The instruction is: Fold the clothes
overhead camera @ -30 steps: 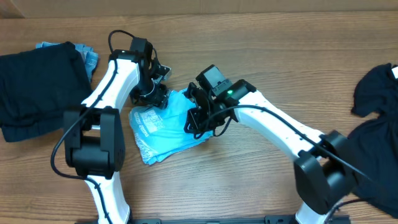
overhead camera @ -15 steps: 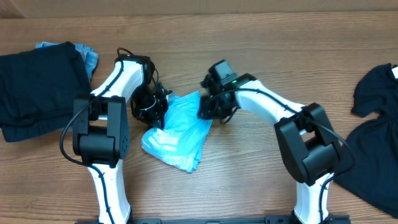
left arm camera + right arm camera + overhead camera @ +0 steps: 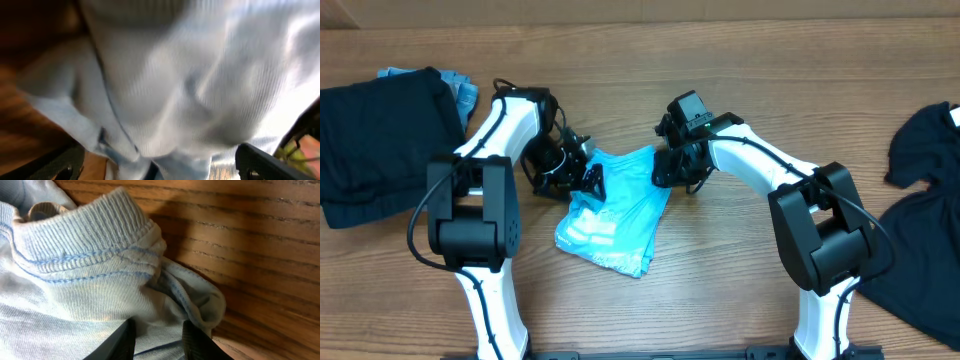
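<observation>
A light blue shirt (image 3: 615, 212) lies crumpled on the wooden table between my two arms. My left gripper (image 3: 586, 180) is at its upper left edge. In the left wrist view the fingers (image 3: 160, 167) stand wide apart, and blurred pale blue cloth (image 3: 175, 75) fills the space in front of them. My right gripper (image 3: 665, 170) is at the shirt's upper right corner. In the right wrist view its fingers (image 3: 157, 342) are partly open at the blue cloth just below the ribbed collar (image 3: 90, 240).
A stack of dark folded clothes (image 3: 380, 140) with a blue denim piece (image 3: 462, 92) under it lies at the far left. A black garment (image 3: 920, 200) lies spread at the right edge. Bare wood table (image 3: 720, 290) is in front of the shirt.
The flat shirt was gathered up and shifted right and towards the front. The right gripper moved right, the left one towards the front, and the left fingers now stand apart.
</observation>
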Robot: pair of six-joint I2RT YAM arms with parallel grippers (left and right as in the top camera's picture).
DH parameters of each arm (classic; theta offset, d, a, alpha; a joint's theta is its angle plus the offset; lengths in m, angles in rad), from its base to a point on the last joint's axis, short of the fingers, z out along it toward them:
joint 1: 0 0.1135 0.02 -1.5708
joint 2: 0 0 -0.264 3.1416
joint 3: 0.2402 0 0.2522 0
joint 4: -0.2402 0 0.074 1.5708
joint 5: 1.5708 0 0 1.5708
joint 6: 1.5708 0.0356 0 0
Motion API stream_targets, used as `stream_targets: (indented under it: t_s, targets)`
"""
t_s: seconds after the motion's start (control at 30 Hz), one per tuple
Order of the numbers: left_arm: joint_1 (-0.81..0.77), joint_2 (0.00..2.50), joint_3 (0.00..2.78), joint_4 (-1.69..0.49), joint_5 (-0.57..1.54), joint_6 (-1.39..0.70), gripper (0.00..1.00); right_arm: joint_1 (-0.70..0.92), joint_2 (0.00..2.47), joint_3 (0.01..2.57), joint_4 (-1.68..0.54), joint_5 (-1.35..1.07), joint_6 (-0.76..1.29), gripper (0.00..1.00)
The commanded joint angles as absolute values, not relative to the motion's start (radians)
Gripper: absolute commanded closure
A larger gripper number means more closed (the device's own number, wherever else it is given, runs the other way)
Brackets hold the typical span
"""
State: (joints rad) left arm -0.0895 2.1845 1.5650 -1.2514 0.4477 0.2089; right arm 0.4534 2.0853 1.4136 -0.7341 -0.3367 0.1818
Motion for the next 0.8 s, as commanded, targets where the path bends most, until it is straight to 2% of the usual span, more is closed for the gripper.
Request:
stream_targets:
  t_s: [0.0,0.13,0.17,0.33,0.4,0.43,0.47,0.57,0.77]
  targets:
    - [-0.115,2.212,1.489,-1.188,0.421,0.167,0.03,0.456,2.093,1.413,-0.747,-0.307,0.174,0.65]
    - [-0.169,2.212,1.419,-1.172,0.443,0.152,0.2,0.456,2.093,1.413,-0.746,-0.307,0.175,0.64]
    - [-0.192,2.212,1.397,-1.155,0.456,0.152,0.29,0.456,2.093,1.413,-0.746,-0.307,0.175,0.64]
    - [-0.234,2.212,1.381,-1.111,0.493,0.149,0.49,0.456,2.093,1.413,-0.75,-0.307,0.175,0.64]
    - [-0.235,2.212,1.382,-1.102,0.49,0.149,0.67,0.456,2.093,1.413,-0.754,-0.307,0.174,0.64]
    - [-0.232,2.212,1.388,-1.097,0.481,0.149,0.86,0.456,2.093,1.413,-0.758,-0.307,0.174,0.64]
    - [-0.228,2.212,1.395,-1.099,0.459,0.141,0.94,0.455,2.092,1.415,-0.762,-0.307,0.174,0.62]
    - [-0.217,2.194,1.446,-1.139,0.284,0.089,0.96,0.432,2.05,1.455,-0.813,-0.269,0.174,0.59]
    - [-0.215,1.99,1.599,-1.207,-0.106,-0.094,0.96,0.339,1.858,1.599,-0.997,-0.12,0.147,0.54]
